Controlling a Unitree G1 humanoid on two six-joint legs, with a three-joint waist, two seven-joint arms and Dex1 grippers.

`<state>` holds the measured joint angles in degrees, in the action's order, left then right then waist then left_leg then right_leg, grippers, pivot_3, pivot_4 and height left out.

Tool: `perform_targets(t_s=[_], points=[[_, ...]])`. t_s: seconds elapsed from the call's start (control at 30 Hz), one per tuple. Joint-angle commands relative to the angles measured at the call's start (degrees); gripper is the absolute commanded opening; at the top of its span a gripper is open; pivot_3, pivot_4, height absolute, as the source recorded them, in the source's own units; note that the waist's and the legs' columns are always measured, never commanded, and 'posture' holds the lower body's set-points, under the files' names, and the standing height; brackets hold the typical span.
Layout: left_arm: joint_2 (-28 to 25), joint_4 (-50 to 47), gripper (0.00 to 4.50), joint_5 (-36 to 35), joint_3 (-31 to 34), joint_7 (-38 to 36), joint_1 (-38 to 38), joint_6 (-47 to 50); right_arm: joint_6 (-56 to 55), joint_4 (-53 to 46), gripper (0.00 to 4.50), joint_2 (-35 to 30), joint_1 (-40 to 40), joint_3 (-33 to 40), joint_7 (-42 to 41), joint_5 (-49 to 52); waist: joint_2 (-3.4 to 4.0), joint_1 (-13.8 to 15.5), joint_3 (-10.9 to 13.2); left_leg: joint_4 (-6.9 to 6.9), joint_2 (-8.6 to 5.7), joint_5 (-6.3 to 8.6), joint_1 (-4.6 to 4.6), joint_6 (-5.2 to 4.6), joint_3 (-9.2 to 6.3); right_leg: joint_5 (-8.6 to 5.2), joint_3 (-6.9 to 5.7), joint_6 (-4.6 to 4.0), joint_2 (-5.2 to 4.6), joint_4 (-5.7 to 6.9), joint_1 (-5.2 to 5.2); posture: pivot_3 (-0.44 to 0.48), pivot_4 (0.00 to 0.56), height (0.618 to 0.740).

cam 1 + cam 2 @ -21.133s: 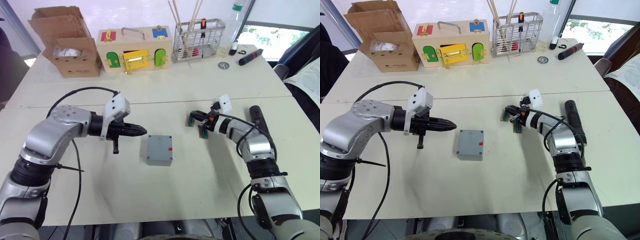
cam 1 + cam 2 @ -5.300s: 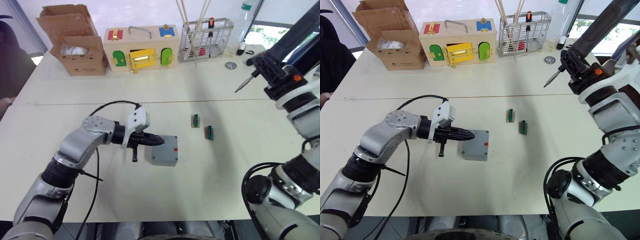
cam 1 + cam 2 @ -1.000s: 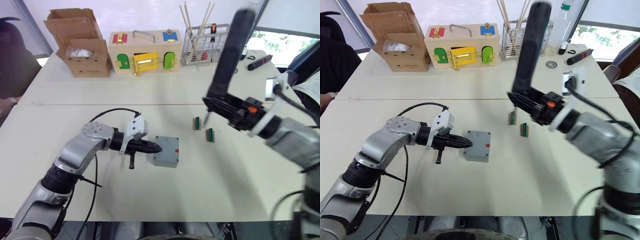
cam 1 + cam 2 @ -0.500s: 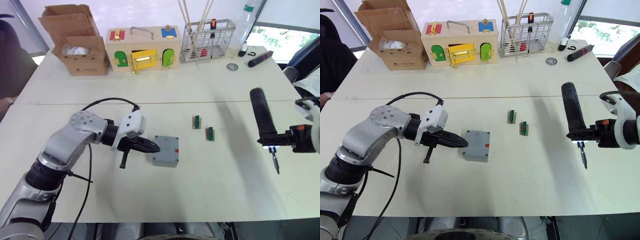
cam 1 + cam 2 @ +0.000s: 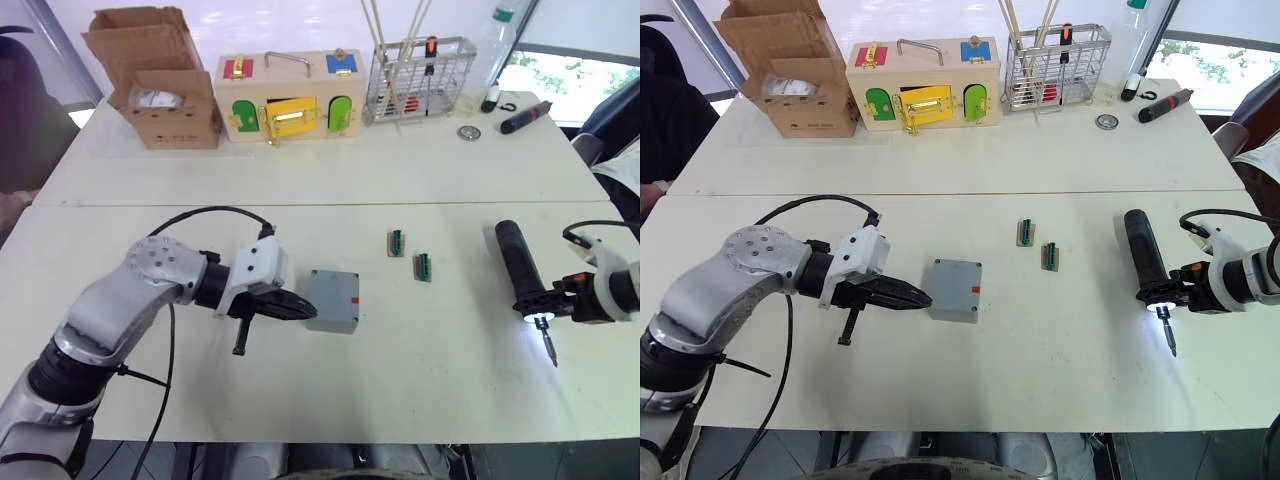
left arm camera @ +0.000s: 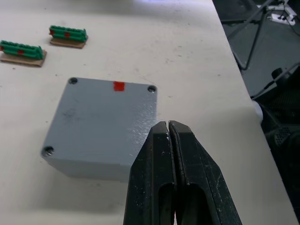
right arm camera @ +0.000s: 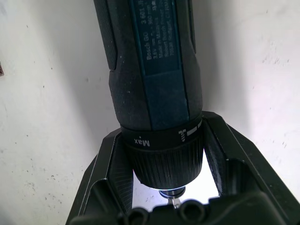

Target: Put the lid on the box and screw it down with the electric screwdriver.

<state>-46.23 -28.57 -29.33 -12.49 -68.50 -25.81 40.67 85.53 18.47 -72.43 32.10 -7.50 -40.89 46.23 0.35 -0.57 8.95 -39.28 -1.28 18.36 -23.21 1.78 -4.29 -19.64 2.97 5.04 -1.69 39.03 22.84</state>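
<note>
The grey box [image 5: 333, 300] stands mid-table with the lid [image 6: 93, 117] lying flat on top, corner holes showing and a red mark at its right edge. My left gripper [image 5: 308, 311] is shut and empty, its tips at the box's left side, over the lid's near corner in the left wrist view. Far to the right, my right gripper [image 5: 537, 298] is opening on the electric screwdriver [image 5: 518, 262], still around its collar [image 7: 161, 154]. The tool lies low over the table, its light on and its bit [image 5: 549, 349] pointing towards the table's front edge.
Two green terminal blocks [image 5: 396, 242] [image 5: 423, 266] lie between the box and the screwdriver. Along the back stand a cardboard box [image 5: 160, 80], a wooden box with coloured doors [image 5: 290, 95] and a wire basket [image 5: 420, 65]. A black-and-red pen tool [image 5: 525, 116] lies beside it.
My right arm swung the screwdriver from high over the table's middle out to the right and lowered it close to the table. The left gripper stays shut beside the box.
</note>
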Motion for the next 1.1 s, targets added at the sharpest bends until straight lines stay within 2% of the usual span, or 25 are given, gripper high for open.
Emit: perform_targets(t_s=[0.03,0.07,0.13,0.23,0.37,0.47,0.57,0.67,0.73,0.8,0.9,1.0,1.1], points=[[-0.7,-1.7,0.0,-1.2,1.5,0.6,0.2,0.3,-3.5,1.2,2.76,-0.4,0.2,-0.8,-2.1,-5.2,-0.02,0.0,0.0,0.0,0.0,0.0,0.02,0.0,0.0,0.0,0.0,0.0,0.0,0.0,-0.03,0.0,0.15,0.74],[-0.7,-1.5,0.0,-1.3,1.6,0.8,0.2,0.4,-4.1,1.2,2.94,-0.3,0.1,-0.7,-2.4,-6.1,-0.05,0.0,0.0,-0.01,0.0,0.0,0.05,0.0,0.0,0.0,0.0,0.0,0.0,0.0,-0.05,0.0,0.15,0.74],[-0.5,-1.3,0.0,-1.6,1.7,1.0,0.3,0.6,-4.6,1.0,3.64,-0.1,-0.1,-0.5,-3.3,-7.4,-0.07,0.0,0.0,-0.01,0.0,0.0,0.06,0.0,-0.01,0.0,-0.01,0.0,0.0,0.0,-0.08,0.0,0.15,0.74],[0.1,-0.6,0.0,-2.5,1.9,1.6,0.1,0.9,-4.9,0.4,4.43,0.3,-0.4,0.5,-4.2,-8.6,-0.08,0.1,0.0,-0.02,0.0,0.0,0.06,0.0,-0.02,0.0,-0.01,0.0,0.0,0.0,-0.09,0.0,0.15,0.74],[2.3,1.2,0.0,-1.8,2.5,4.0,0.0,-1.1,-8.3,-0.9,4.47,1.0,-1.7,4.0,-3.7,-10.4,-0.09,0.1,0.0,-0.03,-0.01,0.0,0.07,0.0,-0.02,0.0,-0.02,0.0,0.0,0.01,-0.09,0.0,0.15,0.74],[5.6,3.6,0.0,2.0,4.9,10.6,0.9,-5.6,-15.3,-3.3,4.47,1.0,-2.7,7.6,-3.2,-12.7,-0.09,0.0,0.0,-0.08,-0.03,0.0,0.06,0.0,-0.01,0.0,-0.01,0.0,-0.02,0.05,-0.08,0.0,0.15,0.74],[5.9,5.6,0.0,1.0,8.9,12.8,2.6,-5.1,-18.6,-7.4,4.47,4.4,-2.7,17.0,0.3,-11.5,-0.08,-0.3,0.0,-0.07,-0.02,-0.01,0.06,0.02,0.01,0.0,0.01,0.0,0.0,0.15,0.01,0.0,0.15,0.74],[5.1,7.5,0.0,-4.4,14.9,13.5,5.3,0.1,-23.9,-20.8,4.47,15.1,-6.3,32.7,4.9,-6.2,-0.07,-0.6,-0.1,0.07,0.06,-0.02,0.06,0.04,0.03,0.0,0.05,0.0,0.12,0.2,0.11,0.0,0.15,0.74],[4.5,7.2,0.0,-5.7,17.9,14.0,8.7,1.2,-26.8,-31.3,4.47,21.9,-11.3,38.0,6.6,-3.9,-0.08,-0.3,-0.1,0.12,0.13,-0.03,0.04,0.06,-0.04,0.0,0.0,0.0,0.18,0.25,0.16,0.0,0.15,0.74],[3.2,6.3,0.0,-6.4,18.9,13.7,11.6,2.3,-27.3,-38.4,4.47,26.9,-15.5,39.9,8.3,-1.9,-0.08,0.1,-0.1,0.14,0.13,-0.04,-0.03,0.07,-0.15,0.0,-0.08,0.0,0.17,0.25,0.16,0.0,0.15,0.74],[0.7,3.9,0.0,-8.4,20.6,12.8,17.6,4.5,-30.5,-51.2,4.47,34.7,-26.3,39.5,8.5,1.3,-0.1,0.9,-0.1,0.03,0.01,-0.12,-0.08,0.22,-0.17,0.0,-0.07,0.0,0.01,0.19,0.09,0.0,0.15,0.74],[-2.0,2.3,0.0,-8.6,21.6,11.5,23.1,4.3,-38.1,-59.6,4.47,38.2,-38.8,36.3,5.5,-2.4,-0.1,1.4,-0.1,0.01,-0.06,-0.11,-0.05,0.19,-0.18,0.0,-0.06,0.0,-0.09,0.14,0.04,0.0,0.15,0.74],[-3.5,2.7,0.0,-8.5,22.1,9.9,27.4,3.7,-45.9,-62.0,4.47,42.1,-49.8,32.5,4.1,-7.2,-0.12,1.2,-0.1,0.02,-0.06,-0.12,0.18,0.21,-0.2,0.0,-0.06,0.0,-0.08,0.15,-0.17,0.0,0.15,0.74]])
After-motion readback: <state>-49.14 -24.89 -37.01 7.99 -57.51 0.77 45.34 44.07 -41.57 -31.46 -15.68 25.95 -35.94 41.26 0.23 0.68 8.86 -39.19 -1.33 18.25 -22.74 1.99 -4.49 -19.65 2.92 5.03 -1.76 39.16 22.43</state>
